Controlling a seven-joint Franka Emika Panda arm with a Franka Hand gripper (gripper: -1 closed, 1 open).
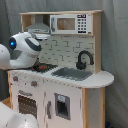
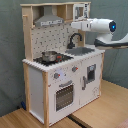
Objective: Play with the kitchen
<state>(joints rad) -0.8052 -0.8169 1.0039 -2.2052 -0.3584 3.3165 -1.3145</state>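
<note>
Horizontally, the arm [image 2: 100,26] reaches over the kitchen [image 2: 60,75] sink [image 2: 82,50].

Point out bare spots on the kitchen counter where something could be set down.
Free: the rounded counter end beside the sink, past the faucet. Crowded: the stovetop, where a pot sits, and the arm hangs above the sink.

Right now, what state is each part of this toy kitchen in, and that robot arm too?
Oven door: closed.
Cupboard door: closed.
Microwave: door closed.
Pot: upright on the stovetop.
Sink: nothing visible inside.
Faucet: upright behind the sink.
Robot arm: raised above the counter.
</note>
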